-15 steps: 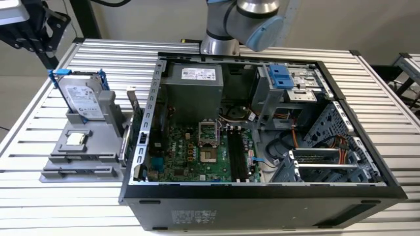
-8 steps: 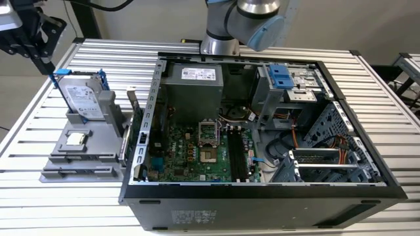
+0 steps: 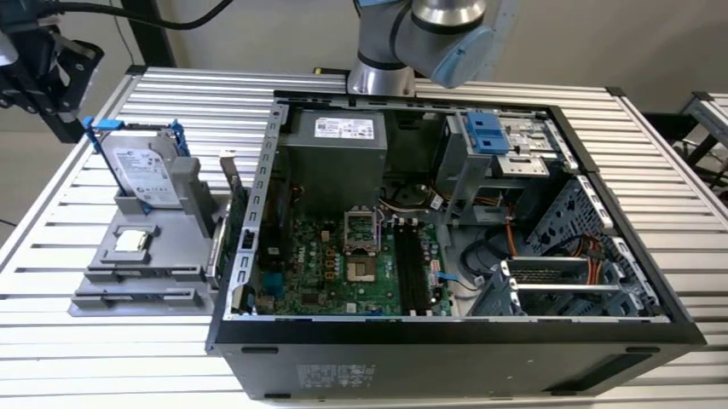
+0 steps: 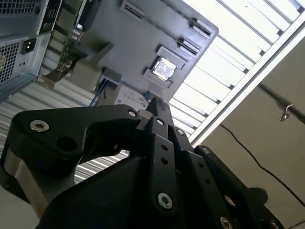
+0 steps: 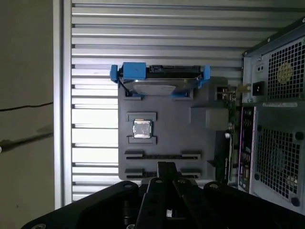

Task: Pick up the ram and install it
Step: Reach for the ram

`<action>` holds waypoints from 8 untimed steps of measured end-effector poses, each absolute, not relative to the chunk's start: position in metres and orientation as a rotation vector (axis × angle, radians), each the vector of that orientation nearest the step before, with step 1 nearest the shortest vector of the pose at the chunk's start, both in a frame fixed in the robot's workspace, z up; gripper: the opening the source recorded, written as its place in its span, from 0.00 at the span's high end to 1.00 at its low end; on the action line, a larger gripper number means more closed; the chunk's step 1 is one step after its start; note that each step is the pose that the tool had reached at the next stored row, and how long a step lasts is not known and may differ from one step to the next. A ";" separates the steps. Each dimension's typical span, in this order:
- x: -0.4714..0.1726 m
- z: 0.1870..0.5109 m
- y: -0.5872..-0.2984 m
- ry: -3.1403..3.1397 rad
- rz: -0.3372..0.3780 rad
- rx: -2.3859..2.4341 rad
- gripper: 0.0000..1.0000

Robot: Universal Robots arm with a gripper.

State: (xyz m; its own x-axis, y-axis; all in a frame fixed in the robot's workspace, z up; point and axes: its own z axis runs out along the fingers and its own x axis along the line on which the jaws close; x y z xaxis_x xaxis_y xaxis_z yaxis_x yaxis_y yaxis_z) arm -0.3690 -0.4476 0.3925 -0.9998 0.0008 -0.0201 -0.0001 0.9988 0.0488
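Exterior view: places the gripper (image 3: 60, 119) high at the exterior view's left, over the region of the grey holder (image 3: 125, 294) on the slatted table (image 3: 68, 366); well apart from the open computer case (image 3: 455, 349). Finds the long black memory slots (image 3: 413, 273) on the motherboard bare; nothing seated there. Locates what appears to be an expansion card, a thin dark greenish board on edge along the holder's side, just beside the case wall; identification not certain at this angle. Notes also the hard drive (image 3: 146, 170) in its blue frame and the processor chip (image 3: 132, 241), both on the holder.

First wrist view: looks down on the holder (image 5: 167, 114); puts the gripper (image 5: 167, 167) over its long grooves, clear of the surface; fingers drawn close together, nothing seen between them. Places the presumed expansion card as a dark strip between holder and case, off to one side of the fingertips and untouched.

Second wrist view: confirms the fingers (image 4: 162, 143) meeting at the tip, carrying nothing; holder (image 4: 138, 43) and processor chip (image 4: 164, 69) beyond.

Judged: pick-up not yet made; installation wholly outstanding.
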 end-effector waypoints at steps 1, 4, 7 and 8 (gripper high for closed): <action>-0.369 0.393 -0.450 3.121 0.076 0.000 1.00; -0.371 0.393 -0.459 3.121 0.076 0.000 1.00; -0.371 0.393 -0.466 3.121 0.076 0.001 1.00; -0.371 0.393 -0.468 3.121 0.076 0.001 1.00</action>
